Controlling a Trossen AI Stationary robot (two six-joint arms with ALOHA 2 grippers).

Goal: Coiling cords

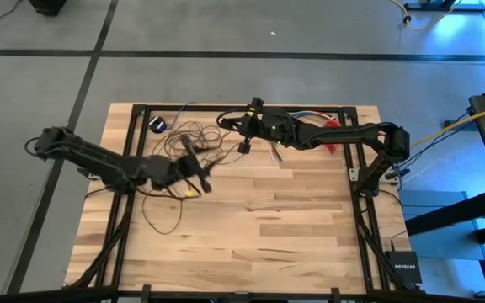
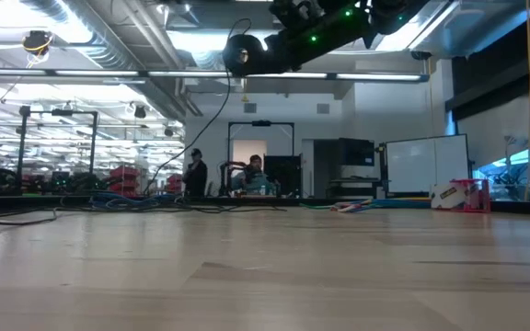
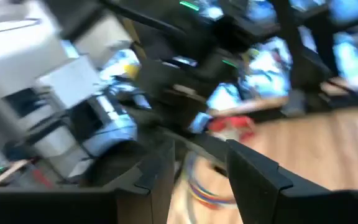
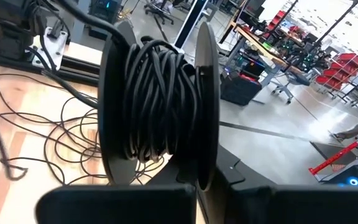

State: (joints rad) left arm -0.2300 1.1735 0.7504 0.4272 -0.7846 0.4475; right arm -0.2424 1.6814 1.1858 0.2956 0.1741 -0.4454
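Left arm: reaches in from the table's left side, its left gripper (image 1: 200, 178) raised well above the wood beside the loose wire; the two dark fingers (image 3: 160, 171) stand part open with a clear gap between them, and I can't tell whether a strand runs through that gap.

Loose cord: a very long, thin dark brown-black wire (image 1: 175, 147) sprawls in wide irregular loops over the far-left part of the light wooden table (image 1: 293, 227), with one long loop trailing toward the near edge (image 1: 162, 220).

Separate item: a small black round puck (image 1: 157, 124) with a blue wire sits near the far-left corner, just beyond the loops.

Right arm: stretches across the far edge from the right side; the right gripper (image 1: 247, 126) is raised above the table, its fingers pinched close with a black spool of many wound turns of the same dark cord (image 4: 157, 99) held between them.

Behind the right arm: a red object (image 1: 333, 135), partly hidden.

Done so far: a thick spoolful (image 2: 247, 55) is already wound, and it hangs high in the table-level view.

Left to do: by my reckoning a good share is still uncoiled, since the spread loops lie on the wood.
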